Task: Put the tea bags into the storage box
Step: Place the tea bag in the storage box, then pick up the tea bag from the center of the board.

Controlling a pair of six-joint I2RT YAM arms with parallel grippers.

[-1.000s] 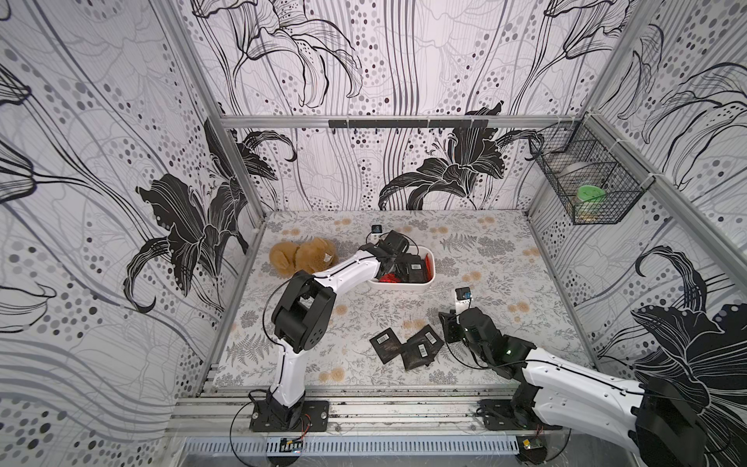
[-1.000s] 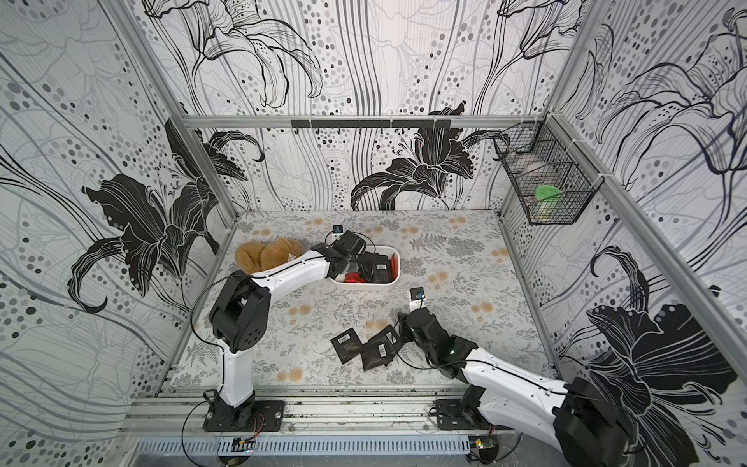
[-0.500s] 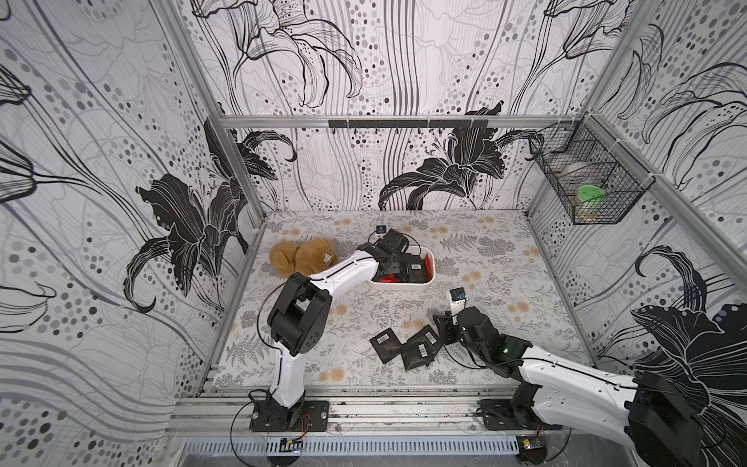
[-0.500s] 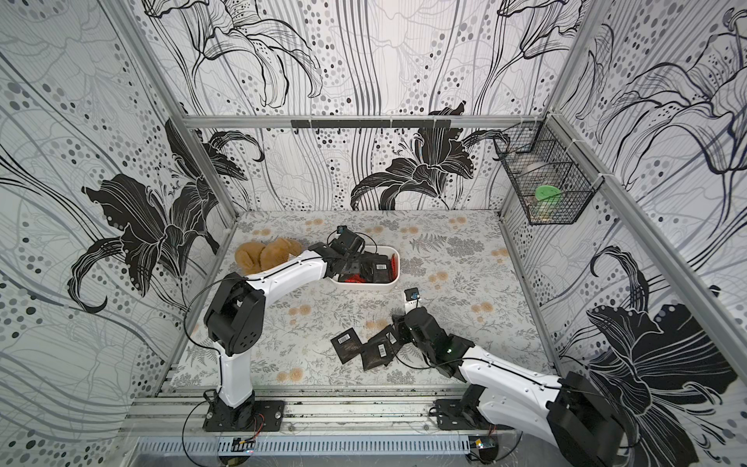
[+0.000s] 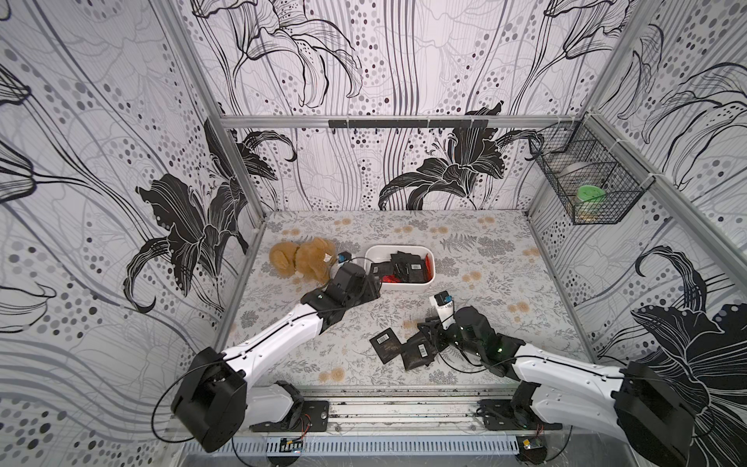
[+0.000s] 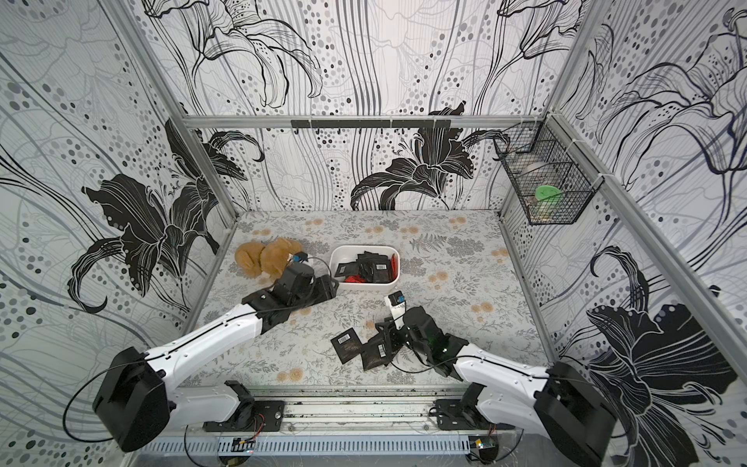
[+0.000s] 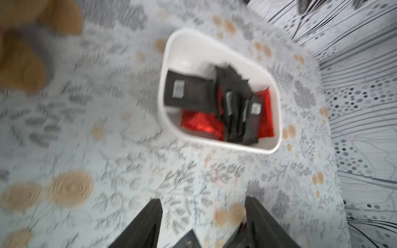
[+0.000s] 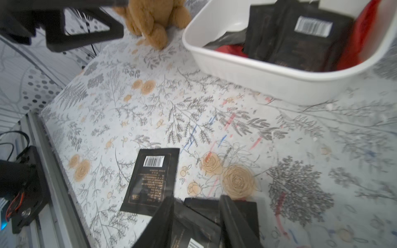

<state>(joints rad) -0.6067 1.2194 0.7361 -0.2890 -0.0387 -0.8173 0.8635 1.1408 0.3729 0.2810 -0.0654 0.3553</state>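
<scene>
The left gripper (image 7: 203,200), jaws apart and empty, is just near-left of the storage box (image 5: 404,286) holding tea bags (image 5: 410,267). The right gripper (image 8: 196,198) straddles a black tea bag (image 8: 197,213) on the near worktop (image 8: 150,107); whether it is gripping the bag is unclear.

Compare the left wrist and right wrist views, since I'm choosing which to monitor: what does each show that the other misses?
Only left wrist: the whole rim of the storage box from above, plus the open gap of the left gripper over bare mat. Only right wrist: nearly the whole of a loose tea bag flat on the mat, not just a corner, and the right gripper straddling another. Both: black and red tea bags in the box, and the brown plush toy.
</scene>
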